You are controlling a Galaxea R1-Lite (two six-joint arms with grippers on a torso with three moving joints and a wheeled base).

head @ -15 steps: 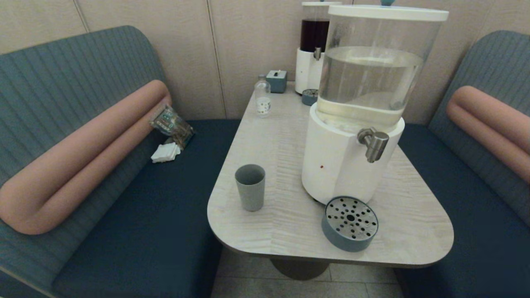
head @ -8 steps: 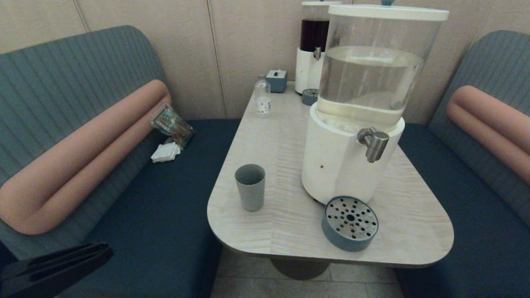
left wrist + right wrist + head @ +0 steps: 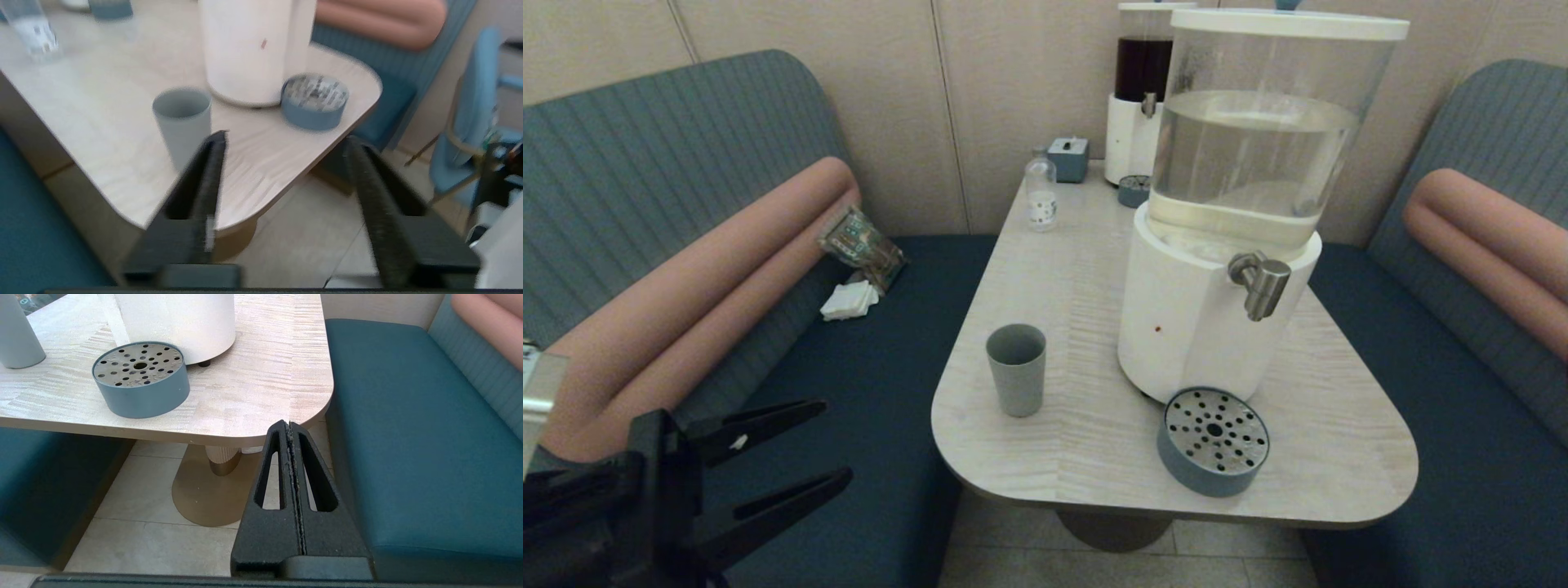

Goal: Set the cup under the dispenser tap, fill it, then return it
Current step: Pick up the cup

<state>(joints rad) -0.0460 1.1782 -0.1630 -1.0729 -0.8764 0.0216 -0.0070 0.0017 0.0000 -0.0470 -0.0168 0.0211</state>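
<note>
The grey-green cup [image 3: 1017, 369] stands upright and empty on the table's near left part, also seen in the left wrist view [image 3: 182, 122]. The brushed-steel dispenser tap [image 3: 1261, 284] juts from the large white-based dispenser [image 3: 1201, 318] with its clear tank of pale liquid. Below the tap sits a round blue drip tray [image 3: 1214, 441] with a perforated metal top. My left gripper [image 3: 837, 441] hangs open over the left bench seat, well short of the cup, nothing between its fingers. My right gripper [image 3: 289, 425] is shut and empty, low by the table's near right corner, out of the head view.
A small clear bottle [image 3: 1041, 194], a teal box [image 3: 1068, 159] and a dark-liquid dispenser [image 3: 1141, 98] with its own small tray stand at the table's [image 3: 1094, 278] far end. Benches flank both sides; a packet and napkins [image 3: 849, 300] lie on the left seat.
My left arm has come down into the head view from the lower left and its fingers have spread open, pointing toward the cup. Cup and dispenser have not moved.
</note>
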